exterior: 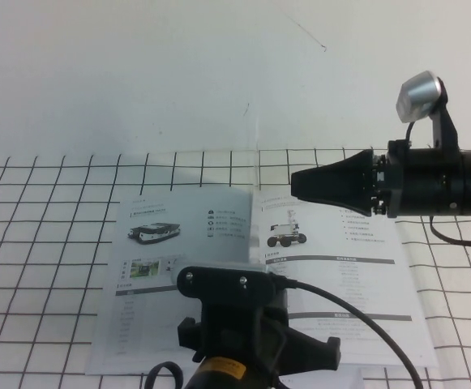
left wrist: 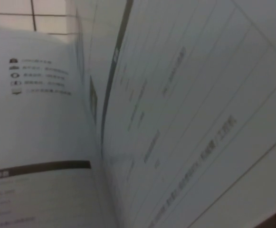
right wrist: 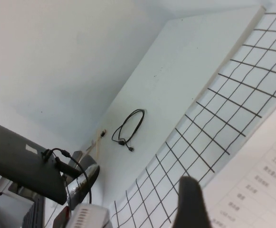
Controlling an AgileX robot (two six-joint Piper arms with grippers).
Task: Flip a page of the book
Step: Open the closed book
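Observation:
The book [exterior: 158, 275] lies open on the gridded mat. Its left-hand sheet shows a low flat vehicle and its right-hand sheet [exterior: 357, 275] shows a wheeled rover above tables. The page stands up from the spine. In the high view I see it edge-on as a thin line [exterior: 257, 158]. It fills the left wrist view [left wrist: 199, 118], table side up, above the flat left sheet [left wrist: 33, 118]. My left gripper [exterior: 259, 332] is at the book's near edge, behind its camera mount, shut on the page. My right gripper [exterior: 296, 183] is shut and empty over the right sheet's top, with one finger [right wrist: 191, 199] showing.
The black-lined grid mat [exterior: 49, 243] covers the table, and a white wall [exterior: 178, 73] rises behind it. The left arm's black cable [exterior: 365, 324] arcs over the right sheet. A coiled cable [right wrist: 128, 126] lies on the white surface beyond the mat.

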